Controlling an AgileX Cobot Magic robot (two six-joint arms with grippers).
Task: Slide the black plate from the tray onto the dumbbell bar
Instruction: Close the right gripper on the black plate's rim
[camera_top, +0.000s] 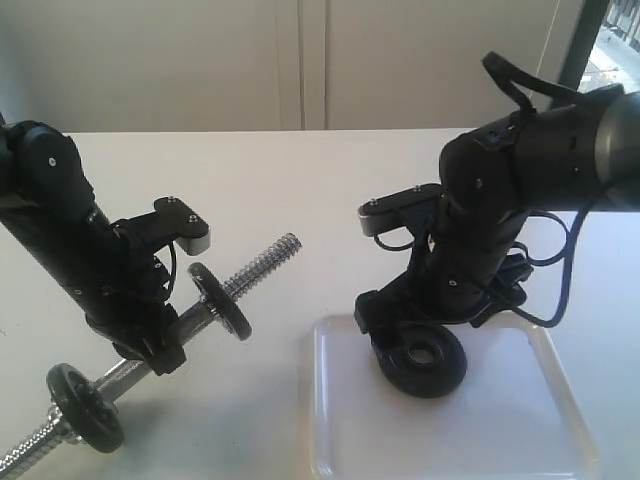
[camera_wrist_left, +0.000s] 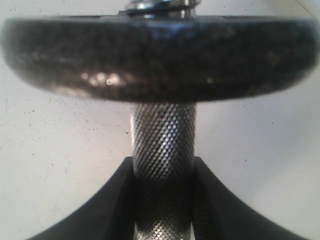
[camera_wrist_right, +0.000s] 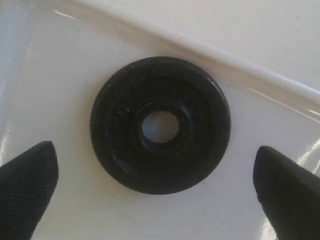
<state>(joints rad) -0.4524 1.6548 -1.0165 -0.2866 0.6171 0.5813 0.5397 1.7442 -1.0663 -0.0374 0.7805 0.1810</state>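
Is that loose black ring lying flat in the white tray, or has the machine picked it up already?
Lying flat. The black plate rests on the tray, its hole facing up, with the right end effector open around it, fingers clear of its rim.

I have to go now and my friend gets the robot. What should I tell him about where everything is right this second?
Left pincer: shut on the dumbbell bar, gripping its knurled middle and holding it tilted above the table, threaded end free.
Right pincer: open, fingers either side of the black plate, not gripping it.
Black plate lies flat in the tray.
Done: bar lifted and held; right pincer is over the plate.
Left: grip the plate, lift it, slide its hole onto the bar's threaded end.
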